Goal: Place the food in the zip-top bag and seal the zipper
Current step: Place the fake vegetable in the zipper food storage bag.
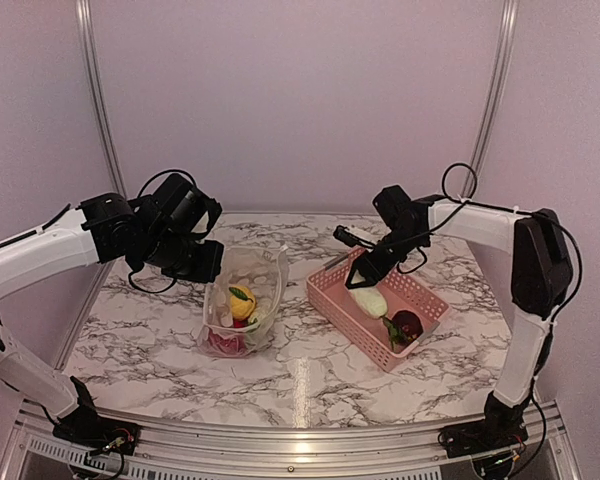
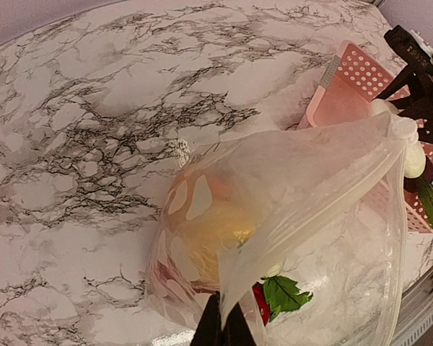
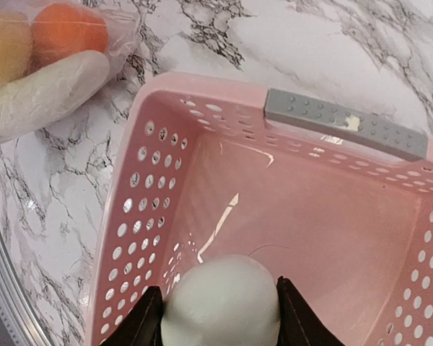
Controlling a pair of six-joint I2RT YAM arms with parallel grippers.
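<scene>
The polka-dot zip-top bag (image 1: 242, 305) lies on the marble table with its mouth held up. My left gripper (image 1: 195, 262) is shut on its mouth edge, and in the left wrist view the black fingertips (image 2: 215, 330) pinch the plastic (image 2: 310, 180). The whitish zipper strip (image 2: 325, 216) runs along that edge. Inside the bag are a yellow-peach piece (image 2: 209, 231), a red piece (image 2: 258, 303) and a green leaf (image 2: 285, 294). My right gripper (image 3: 220, 317) is shut on a white oblong piece (image 3: 224, 295) just above the pink basket (image 3: 310, 216), to the right of the bag.
A dark purple piece lies in the basket (image 1: 420, 290). In the right wrist view the bag's side shows an orange piece (image 3: 68, 29) and a white oblong one (image 3: 47, 90). Metal frame posts stand at the back corners.
</scene>
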